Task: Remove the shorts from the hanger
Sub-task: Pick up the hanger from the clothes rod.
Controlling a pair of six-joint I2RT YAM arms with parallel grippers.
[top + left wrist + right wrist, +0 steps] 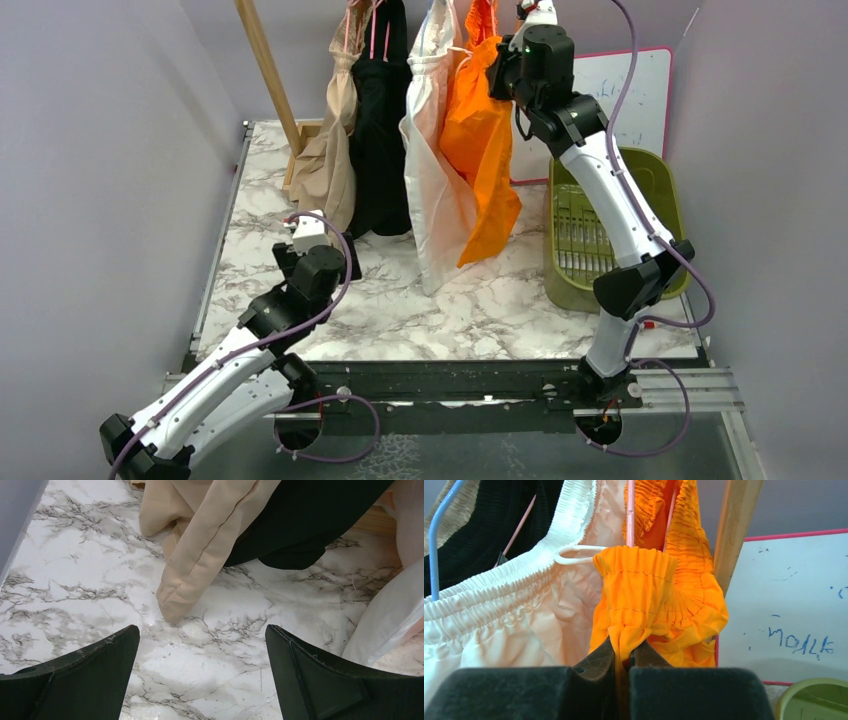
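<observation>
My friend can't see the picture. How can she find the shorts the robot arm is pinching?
At the far end of the marble table, four shorts hang in a row. The right gripper pinches the rightmost pair, nearest the green bin. Only it is bright orange.

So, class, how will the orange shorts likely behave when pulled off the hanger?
Probably floppy: the orange shorts bunch into folds where the right end effector pinches them. Likely light, since they hang thin and limp. The gathered waistband may stretch and catch on the pink hanger.
</observation>
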